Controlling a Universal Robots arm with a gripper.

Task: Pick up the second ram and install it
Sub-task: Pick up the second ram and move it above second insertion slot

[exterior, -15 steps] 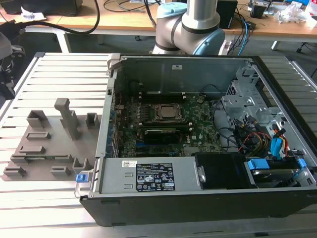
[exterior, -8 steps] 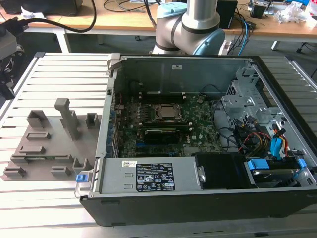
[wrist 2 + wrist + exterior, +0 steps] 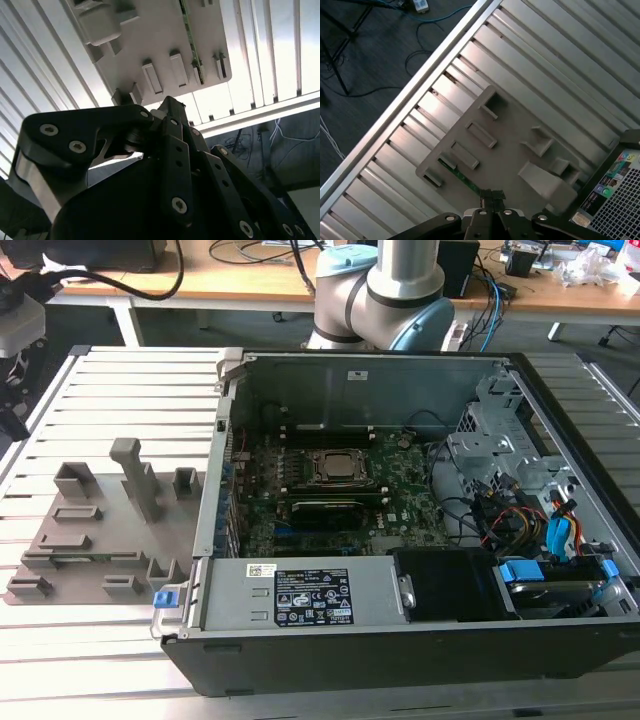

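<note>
While the gripper (image 3: 490, 200) hangs over the grey tray (image 3: 515, 145), its two fingers are pressed together with nothing held between them. In both wrist views the black finger links come to a narrow joined tip, with the tray beyond it.

The second ram (image 3: 461, 177) rests in the tray, a thin green stick standing on its long edge in a slot along one side of the tray. In the second wrist view the same green stick (image 3: 192, 45) runs past a row of small raised blocks. The fingertips are well away from the stick. They do not touch it.

In the exterior view the tray (image 3: 90, 540) lies on the slatted metal table (image 3: 90, 650), at nine o'clock from the open computer case (image 3: 330, 660) and just beside it. Inside the case the green motherboard (image 3: 400, 510) lies flat, with a bundle of coloured cables at three o'clock from it. The arm (image 3: 400, 280) rises at twelve o'clock, behind the case.
</note>
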